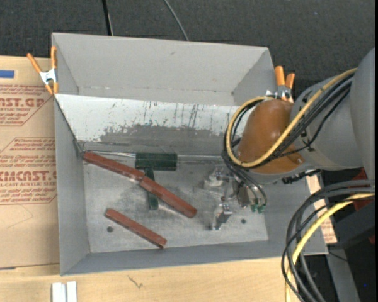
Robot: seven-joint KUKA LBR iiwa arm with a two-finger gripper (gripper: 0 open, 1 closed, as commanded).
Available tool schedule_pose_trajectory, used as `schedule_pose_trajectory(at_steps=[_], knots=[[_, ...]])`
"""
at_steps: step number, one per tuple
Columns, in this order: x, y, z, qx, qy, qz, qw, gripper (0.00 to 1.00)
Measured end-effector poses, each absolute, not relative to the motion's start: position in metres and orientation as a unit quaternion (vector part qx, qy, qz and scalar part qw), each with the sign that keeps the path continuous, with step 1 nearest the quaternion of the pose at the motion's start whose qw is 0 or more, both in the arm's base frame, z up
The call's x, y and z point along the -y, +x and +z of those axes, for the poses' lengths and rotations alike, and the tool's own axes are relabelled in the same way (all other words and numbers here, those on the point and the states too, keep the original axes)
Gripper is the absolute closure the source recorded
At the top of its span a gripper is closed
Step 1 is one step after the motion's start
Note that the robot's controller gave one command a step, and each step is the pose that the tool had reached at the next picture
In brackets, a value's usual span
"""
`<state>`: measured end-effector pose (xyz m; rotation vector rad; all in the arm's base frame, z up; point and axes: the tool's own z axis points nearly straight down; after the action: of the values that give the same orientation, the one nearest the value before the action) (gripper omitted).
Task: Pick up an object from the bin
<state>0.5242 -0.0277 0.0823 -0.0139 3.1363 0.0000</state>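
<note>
My gripper [217, 201] hangs low over the bin's right part, its fingers spread open above bare floor with nothing between them. Its nearest neighbour is a long red-brown flat stick [167, 197], which runs slanting from the upper left down to an end just left of the fingers. The stick lies across a dark green T-shaped piece [156, 162], whose stem points toward the front. A shorter red-brown stick [135, 228] lies apart at the front left.
The arm, with an orange cover and looped cables, comes in over the bin's right rim. The bin's steep back wall rises behind the things. Bare floor lies around the gripper and along the front wall.
</note>
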Motion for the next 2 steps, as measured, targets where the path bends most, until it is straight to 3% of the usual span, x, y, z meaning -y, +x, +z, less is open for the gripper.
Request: schedule_pose_trajectory(at_steps=[1,2], knots=[[0.011,0.525,0.076,-0.999,0.034,-0.002,0.004,0.00],[-0.045,0.532,0.076,-0.999,-0.039,0.000,0.004,1.00]])
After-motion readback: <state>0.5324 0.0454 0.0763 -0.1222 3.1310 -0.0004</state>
